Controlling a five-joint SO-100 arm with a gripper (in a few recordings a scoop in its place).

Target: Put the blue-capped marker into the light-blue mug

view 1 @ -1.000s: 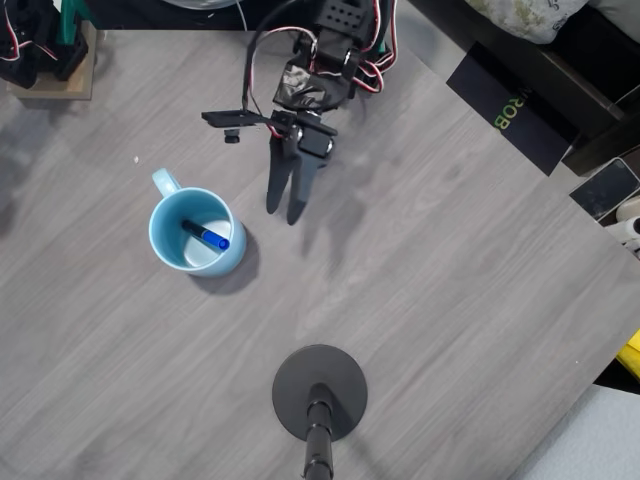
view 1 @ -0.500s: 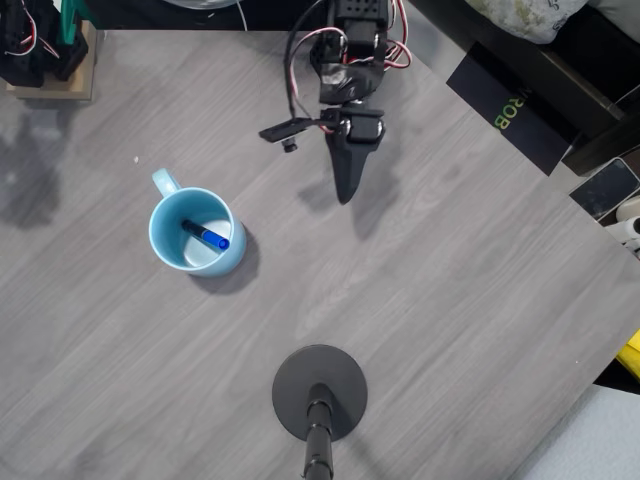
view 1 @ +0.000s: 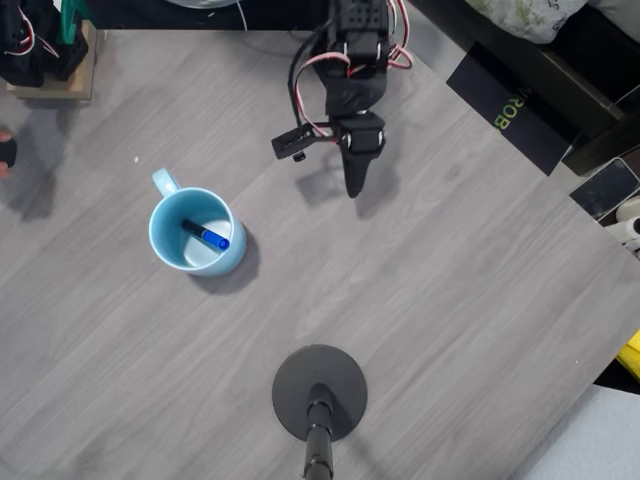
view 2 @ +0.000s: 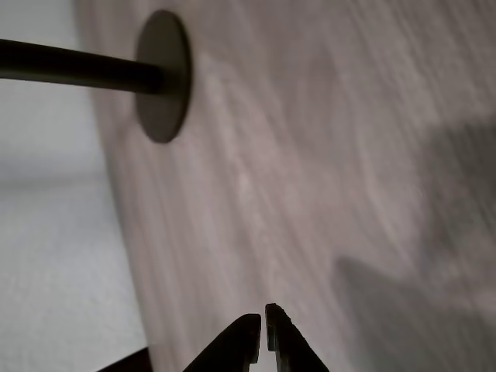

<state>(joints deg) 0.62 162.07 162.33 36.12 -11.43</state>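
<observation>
One blue-capped marker lies slanted inside light-blue mug | gripper apart, upper right overhead | jaws seemingly closed, empty | task looks done

Your marker sits half hidden inside the mug; the stand's pole runs off the wrist view's left edge.

Overhead view: marker lies inside mug, left of centre on the surface. End effector sits well apart, up and right of the mug. Round stand base rests near the bottom edge, below both.
</observation>
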